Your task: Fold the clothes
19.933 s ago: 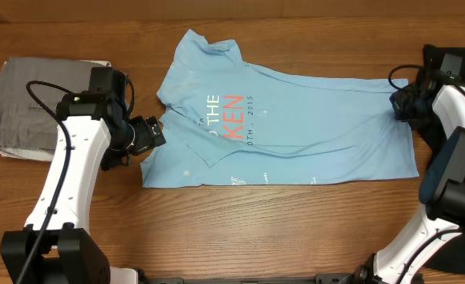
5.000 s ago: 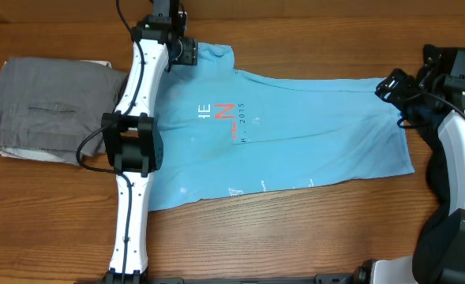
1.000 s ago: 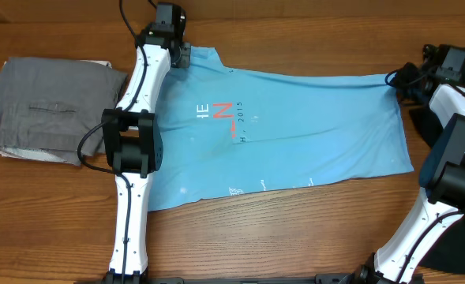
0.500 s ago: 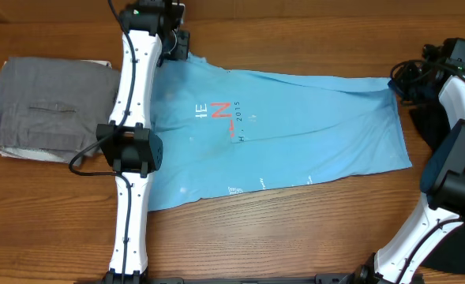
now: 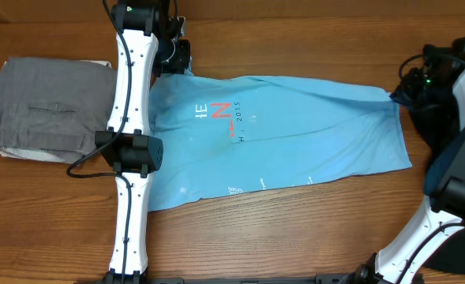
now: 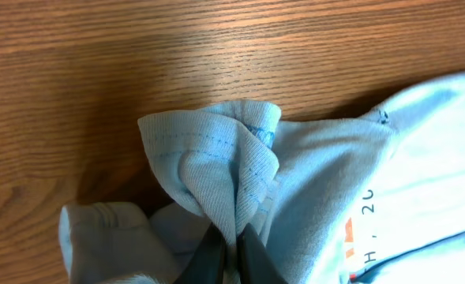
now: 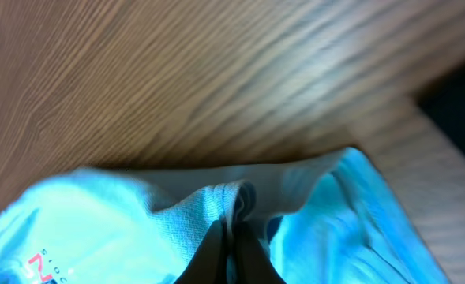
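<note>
On the left of the table (image 5: 295,244) lies a gray folded cloth (image 5: 46,106), just beside the shirt. The left gripper (image 6: 232,254) is pinching a bunched bit of the light blue T-shirt (image 5: 295,134) at its far left corner. The shirt is spread out across the middle of the table, with red letters showing on top. At the far right corner, the right gripper (image 7: 230,241) is pinching the edge too. The shirt looks light, thin and floppy, so it would sag and wrinkle if held in one spot. It is best held by two corners, on the stitched edges, and pulled gently tight.
</note>
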Available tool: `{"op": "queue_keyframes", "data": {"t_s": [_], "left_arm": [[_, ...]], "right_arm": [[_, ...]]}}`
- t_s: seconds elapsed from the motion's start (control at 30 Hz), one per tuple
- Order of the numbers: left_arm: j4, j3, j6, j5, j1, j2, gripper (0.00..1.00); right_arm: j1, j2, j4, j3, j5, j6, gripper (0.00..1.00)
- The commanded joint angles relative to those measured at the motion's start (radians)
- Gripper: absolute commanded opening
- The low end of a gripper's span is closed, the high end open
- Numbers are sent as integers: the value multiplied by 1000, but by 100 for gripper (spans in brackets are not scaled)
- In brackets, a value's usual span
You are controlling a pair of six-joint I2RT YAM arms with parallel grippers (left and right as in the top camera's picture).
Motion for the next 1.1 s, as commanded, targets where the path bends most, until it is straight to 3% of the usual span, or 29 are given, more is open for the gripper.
{"op": "queue_keyframes", "data": {"t_s": [0.0,0.23,0.47,0.63,0.83,1.07], "left_arm": [[-3,25,-64,17,-2,-3,4],[-3,-98,-116,11,-42,-143,4],[-3,-550,-141,-115,-83,-396,4],[-3,-861,-179,-117,-89,-551,4],[14,-1130,-179,-142,-87,-614,4],[142,-1336,-220,-180,-53,-614,4]], "right_arm": [[-44,-49,-33,39,-5,-48,4],[-62,-49,-90,39,-5,-71,4],[-64,-49,-168,39,26,-106,4],[-65,-49,-214,39,83,-106,4],[-65,-49,-252,39,86,-106,4],[-65,-49,-317,39,159,-105,4]]}}
